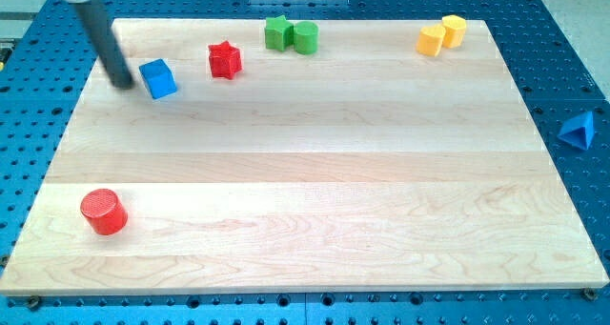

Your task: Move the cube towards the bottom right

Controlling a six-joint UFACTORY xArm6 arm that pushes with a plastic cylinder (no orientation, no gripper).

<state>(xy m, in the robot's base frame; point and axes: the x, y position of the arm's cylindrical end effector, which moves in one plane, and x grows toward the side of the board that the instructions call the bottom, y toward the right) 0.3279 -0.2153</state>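
Observation:
The blue cube (158, 78) sits on the wooden board (315, 172) near the view's upper left. My tip (122, 82) is just left of the cube, a small gap away, near the board's left edge. The rod leans up toward the view's top left.
A red star block (225, 59) lies right of the cube. Two green blocks (291, 33) sit at the top middle. Two yellow blocks (441, 34) sit at the top right. A red cylinder (103, 212) is at the lower left. A blue triangular block (578, 131) lies off the board at the right.

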